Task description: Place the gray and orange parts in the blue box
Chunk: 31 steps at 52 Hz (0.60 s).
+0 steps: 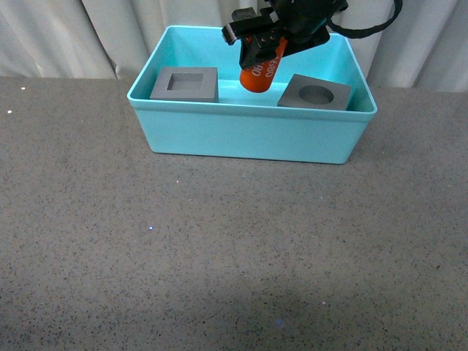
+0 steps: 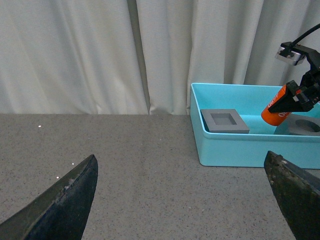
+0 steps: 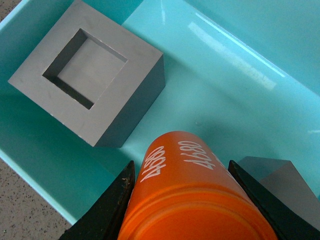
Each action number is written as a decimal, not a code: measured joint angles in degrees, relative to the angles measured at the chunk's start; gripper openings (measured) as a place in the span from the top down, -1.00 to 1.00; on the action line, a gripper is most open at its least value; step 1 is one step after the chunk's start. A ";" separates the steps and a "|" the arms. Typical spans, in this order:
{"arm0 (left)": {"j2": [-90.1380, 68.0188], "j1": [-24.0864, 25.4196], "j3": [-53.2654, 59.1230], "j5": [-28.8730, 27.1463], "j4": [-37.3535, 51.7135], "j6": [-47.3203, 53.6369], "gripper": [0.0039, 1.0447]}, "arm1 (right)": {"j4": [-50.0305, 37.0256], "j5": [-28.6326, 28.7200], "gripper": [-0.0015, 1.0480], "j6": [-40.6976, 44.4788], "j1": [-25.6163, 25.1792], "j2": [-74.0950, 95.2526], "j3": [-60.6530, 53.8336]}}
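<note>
Orange "4680" cylinder (image 3: 192,200), likely light, stiff and slick, sits clamped by its sides in my right gripper (image 1: 257,50) above the turquoise plastic bin (image 1: 248,135). My left gripper (image 2: 180,156) gapes empty.

Our right arm's matte black, blocky gripper (image 1: 261,55) trails a looping black cable (image 1: 365,31) and carries a small silver connector (image 2: 291,53). Our left gripper (image 2: 180,157) has dark, wedge-shaped fingers (image 2: 65,202) with scuffed, pale edges.

Pale pleated curtain (image 2: 100,55) at back, speckled gray tabletop (image 1: 219,256) w/ even, soft light.
</note>
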<state>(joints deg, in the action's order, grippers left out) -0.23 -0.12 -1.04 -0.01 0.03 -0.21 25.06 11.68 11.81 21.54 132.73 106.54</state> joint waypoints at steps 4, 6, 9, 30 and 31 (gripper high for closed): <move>0.00 0.00 0.00 0.00 0.00 0.00 -0.88 | 0.85 -0.83 0.14 0.35 0.09 2.36 2.40; 0.00 0.00 0.00 -0.02 0.00 -0.02 -0.88 | 1.62 -0.66 0.14 0.35 0.09 3.48 3.56; 0.00 0.00 0.00 0.00 0.00 -0.02 -0.88 | 2.29 -0.85 0.14 0.37 0.15 4.96 4.98; 0.00 0.00 0.00 0.00 0.00 -0.02 -0.88 | 7.93 -1.11 0.14 -0.20 0.90 13.14 13.57; 0.00 0.00 0.00 0.00 0.00 -0.02 -0.88 | 8.17 -1.11 0.14 -0.20 0.92 13.40 14.05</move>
<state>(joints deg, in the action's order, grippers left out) -0.23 -0.12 -1.04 -0.01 0.03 -0.23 33.23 10.57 11.62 22.46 146.12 120.60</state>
